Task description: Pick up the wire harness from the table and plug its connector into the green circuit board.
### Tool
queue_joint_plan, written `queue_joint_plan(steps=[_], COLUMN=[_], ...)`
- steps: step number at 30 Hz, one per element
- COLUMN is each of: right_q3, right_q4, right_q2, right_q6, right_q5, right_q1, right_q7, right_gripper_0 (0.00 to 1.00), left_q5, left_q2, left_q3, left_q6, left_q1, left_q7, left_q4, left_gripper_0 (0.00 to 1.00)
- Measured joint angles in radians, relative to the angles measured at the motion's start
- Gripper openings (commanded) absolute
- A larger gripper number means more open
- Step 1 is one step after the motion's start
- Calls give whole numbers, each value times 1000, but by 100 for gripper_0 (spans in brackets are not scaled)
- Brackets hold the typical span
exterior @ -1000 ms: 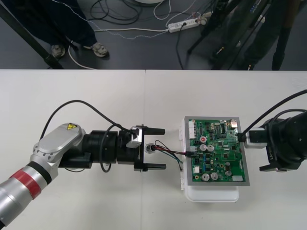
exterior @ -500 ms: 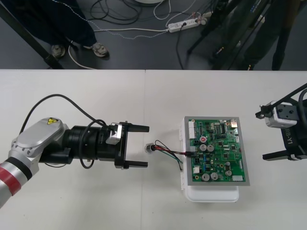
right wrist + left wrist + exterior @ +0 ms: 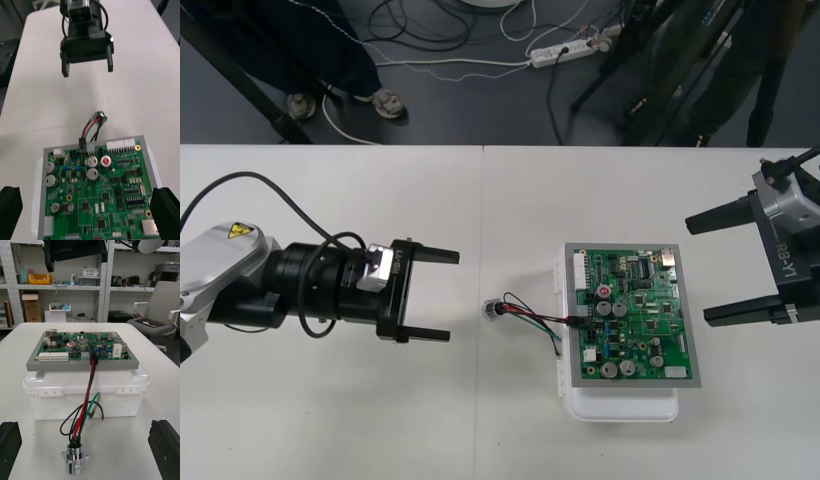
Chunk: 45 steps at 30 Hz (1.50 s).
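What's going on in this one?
Neither gripper holds anything. The thin red, black and green wire harness has its small black plug seated in the green circuit board on its white base, and its round metal socket lies on the light table. The left gripper stands open left of the socket; the right gripper stands open beside the board's right edge.

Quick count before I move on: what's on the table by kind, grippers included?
Green circuit board: 1
White base: 1
Wire harness: 1, plug at the board's edge, socket on the table
Grippers: 2, left gripper and right gripper, both open
Total: 5
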Motion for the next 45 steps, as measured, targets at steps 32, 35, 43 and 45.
queue_joint_plan(steps=[32,35,43,45], right_q3=[-63,-63,-62,-55], right_q4=[0,0,64,97], right_q2=[157,82,18,18], right_q6=[47,84,117,117], right_q5=[-39,-39,-90,-128], right_q1=[-3,-3,-3,-5], right_q7=[56,56,122,177], right_gripper_0=[100,100,100,100], left_q5=[-266,-289,-357,-360], left_q2=[-49,-69,-126,-129], left_q3=[452,486,605,619], left_q6=[-298,-306,-315,-317], left_q1=[23,26,57,66], left_q7=[267,267,278,306], left_q4=[-98,-111,-236,-276], left_gripper_0=[100,100,100,100])
